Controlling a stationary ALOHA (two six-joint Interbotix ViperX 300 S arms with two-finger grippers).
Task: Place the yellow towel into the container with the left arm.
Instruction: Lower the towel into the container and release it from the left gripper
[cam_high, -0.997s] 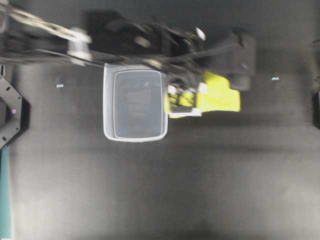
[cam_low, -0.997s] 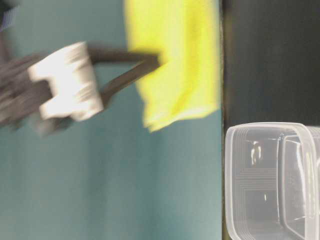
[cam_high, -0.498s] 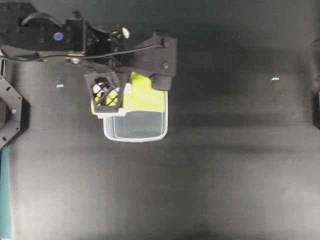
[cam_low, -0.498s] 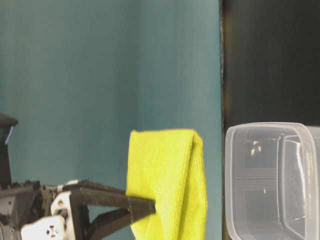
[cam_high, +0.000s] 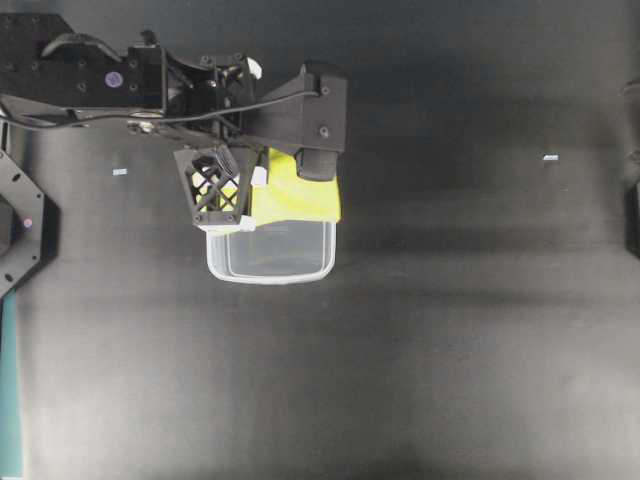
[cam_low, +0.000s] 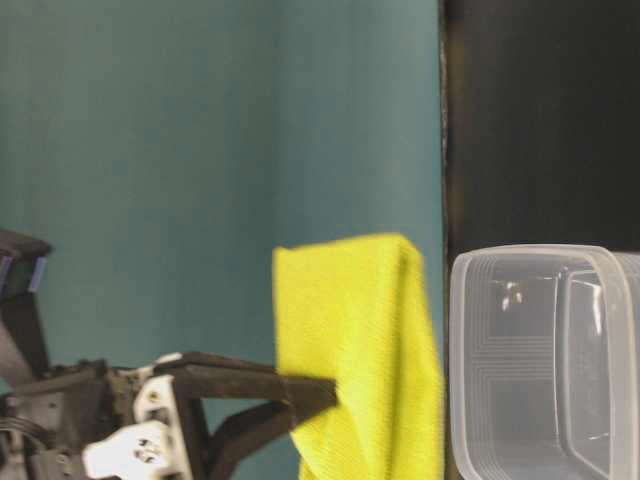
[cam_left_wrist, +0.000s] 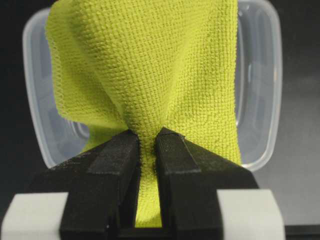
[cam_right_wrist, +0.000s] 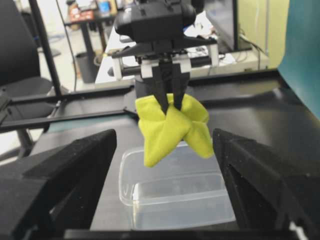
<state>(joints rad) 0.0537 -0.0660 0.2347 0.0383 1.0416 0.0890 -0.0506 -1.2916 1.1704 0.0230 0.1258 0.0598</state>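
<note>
The left gripper (cam_left_wrist: 146, 142) pinches the yellow towel (cam_left_wrist: 150, 75) tight between its 2 fingers, and the cloth hangs bunched above the container (cam_right_wrist: 175, 192), clear of its rim. The container sits on the black table (cam_high: 450, 330). The right gripper (cam_right_wrist: 165, 165) faces the container with its jaws spread wide, holding nothing.

No legible text, labels or numbers.

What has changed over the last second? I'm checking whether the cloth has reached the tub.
The left gripper, shut on the yellow towel, carried it from beside the tub to above it. The towel hangs over the tub, not yet released. The tub stayed put; the right gripper stayed open.
</note>
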